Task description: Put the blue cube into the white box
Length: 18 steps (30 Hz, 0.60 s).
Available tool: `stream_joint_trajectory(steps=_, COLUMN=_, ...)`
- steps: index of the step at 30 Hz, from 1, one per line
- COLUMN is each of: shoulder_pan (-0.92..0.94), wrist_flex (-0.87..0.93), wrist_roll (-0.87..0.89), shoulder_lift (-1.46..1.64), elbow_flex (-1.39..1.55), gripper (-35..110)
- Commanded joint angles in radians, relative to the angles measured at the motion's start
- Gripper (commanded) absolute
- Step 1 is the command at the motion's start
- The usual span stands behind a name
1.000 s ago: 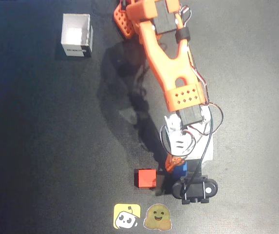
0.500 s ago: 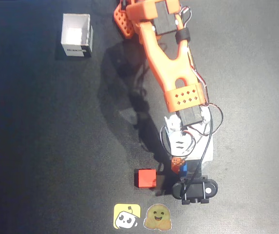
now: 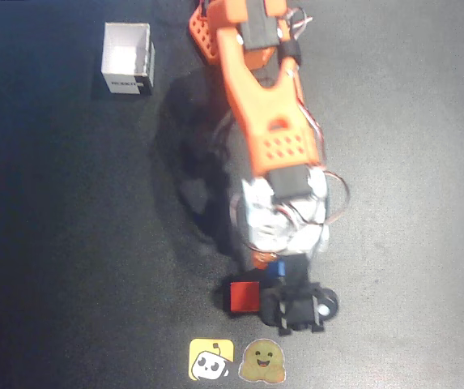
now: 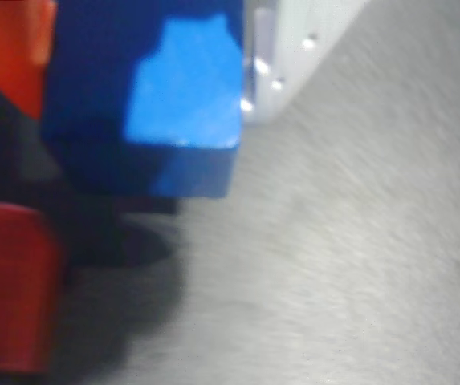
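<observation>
The blue cube [image 4: 157,104] is held between an orange finger [image 4: 9,48] on its left and a white finger [image 4: 294,40] on its right, with my gripper [image 4: 145,72] shut on it. It hangs just above the mat, over its own shadow. From overhead, only a small patch of the blue cube [image 3: 278,267] shows under my gripper [image 3: 272,263], near the front of the mat. The white box [image 3: 128,58] stands open-topped at the far left back, well away from the gripper.
A red cube [image 3: 244,296] lies on the mat right beside the held cube, seen low left in the wrist view [image 4: 9,289]. Two stickers [image 3: 210,359] [image 3: 264,361] lie at the front edge. The black mat [image 3: 70,227] covers the table.
The arm has swung left and risen, carrying the blue cube off the mat toward the red cube. The red cube and white box have not moved.
</observation>
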Motion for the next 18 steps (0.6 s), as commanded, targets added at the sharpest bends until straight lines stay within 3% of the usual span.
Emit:
stream_joint_trajectory(steps=1, shoulder_pan=0.057, wrist_flex=0.02, wrist_roll=-0.077, shoulder_lift=0.152, elbow_flex=0.04, gripper=0)
stream_joint_trajectory(steps=18, shoulder_pan=0.405, wrist_flex=0.106, wrist_roll=-0.324, shoulder_lift=0.712, elbow_flex=0.491, gripper=0)
